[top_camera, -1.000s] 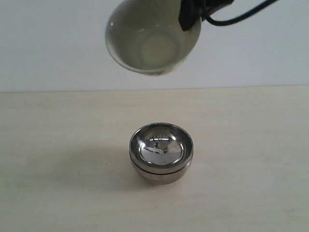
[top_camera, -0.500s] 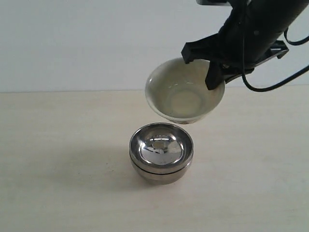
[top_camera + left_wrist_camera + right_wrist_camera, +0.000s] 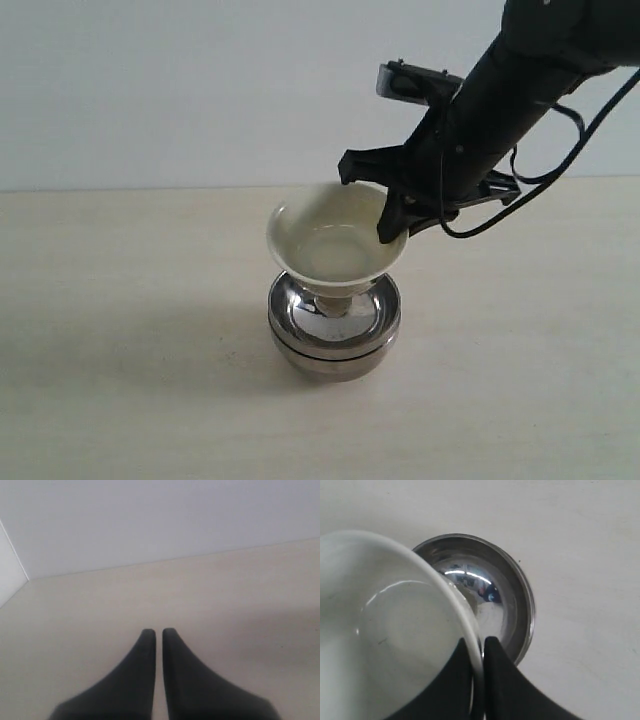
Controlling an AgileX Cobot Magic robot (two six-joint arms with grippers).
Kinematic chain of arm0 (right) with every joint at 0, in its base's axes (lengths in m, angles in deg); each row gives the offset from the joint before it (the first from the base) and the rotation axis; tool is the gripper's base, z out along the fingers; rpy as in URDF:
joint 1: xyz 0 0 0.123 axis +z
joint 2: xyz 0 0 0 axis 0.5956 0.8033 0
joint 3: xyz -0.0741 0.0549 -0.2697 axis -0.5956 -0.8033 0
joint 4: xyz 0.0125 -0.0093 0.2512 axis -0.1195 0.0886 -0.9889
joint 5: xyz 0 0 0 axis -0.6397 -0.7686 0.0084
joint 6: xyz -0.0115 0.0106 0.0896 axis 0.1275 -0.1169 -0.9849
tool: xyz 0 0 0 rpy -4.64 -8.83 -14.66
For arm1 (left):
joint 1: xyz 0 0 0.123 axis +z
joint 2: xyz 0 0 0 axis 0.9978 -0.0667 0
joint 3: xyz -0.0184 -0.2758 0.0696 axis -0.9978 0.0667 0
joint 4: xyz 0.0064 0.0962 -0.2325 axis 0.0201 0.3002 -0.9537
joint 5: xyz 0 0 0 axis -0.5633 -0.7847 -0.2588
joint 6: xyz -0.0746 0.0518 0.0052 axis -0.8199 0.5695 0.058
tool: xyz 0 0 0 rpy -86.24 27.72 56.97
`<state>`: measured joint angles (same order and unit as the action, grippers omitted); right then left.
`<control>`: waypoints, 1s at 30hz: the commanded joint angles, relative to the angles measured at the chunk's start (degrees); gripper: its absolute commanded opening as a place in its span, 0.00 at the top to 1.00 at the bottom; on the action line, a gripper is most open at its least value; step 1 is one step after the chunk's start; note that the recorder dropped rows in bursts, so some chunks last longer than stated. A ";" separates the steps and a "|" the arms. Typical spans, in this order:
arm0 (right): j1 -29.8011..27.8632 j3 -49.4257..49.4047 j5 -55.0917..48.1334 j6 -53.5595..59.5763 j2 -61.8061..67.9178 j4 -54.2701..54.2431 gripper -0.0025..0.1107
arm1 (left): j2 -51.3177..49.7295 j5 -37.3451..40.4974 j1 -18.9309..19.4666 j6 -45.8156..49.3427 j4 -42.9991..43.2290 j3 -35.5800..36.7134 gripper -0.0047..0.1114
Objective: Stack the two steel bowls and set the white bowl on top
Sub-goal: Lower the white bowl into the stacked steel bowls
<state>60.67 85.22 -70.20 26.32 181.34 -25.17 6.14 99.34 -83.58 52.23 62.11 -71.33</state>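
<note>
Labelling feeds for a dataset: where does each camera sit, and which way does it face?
Exterior: raised off the arms, looking obliquely down at the steel bowls on the table; right gripper shows.
Left wrist: on the left arm, facing past the left gripper across table to wall.
Right wrist: looking down past the right gripper at the white bowl.
Shared: exterior and right wrist both show all bowls.

Steel bowls [image 3: 305, 345] mirror-shiny, white bowl [image 3: 322, 250] glossy ceramic.
</note>
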 commanded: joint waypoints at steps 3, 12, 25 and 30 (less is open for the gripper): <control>-0.29 -0.09 3.21 3.56 3.63 -4.94 0.98 | 0.22 -0.44 0.14 -0.56 -0.39 0.20 0.93; -2.48 -0.09 3.95 5.59 6.53 -6.28 0.98 | 0.22 -0.44 0.14 -0.56 -0.39 0.20 0.93; -2.48 -0.09 4.33 7.27 9.64 -6.82 0.98 | 0.22 -0.44 0.14 -0.56 -0.39 0.20 0.93; -2.48 -0.09 4.49 7.80 9.64 -6.82 0.98 | 0.22 -0.44 0.14 -0.56 -0.39 0.20 0.93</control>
<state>58.48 85.22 -66.13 33.49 191.26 -31.66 6.14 99.34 -83.58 52.23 62.11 -71.33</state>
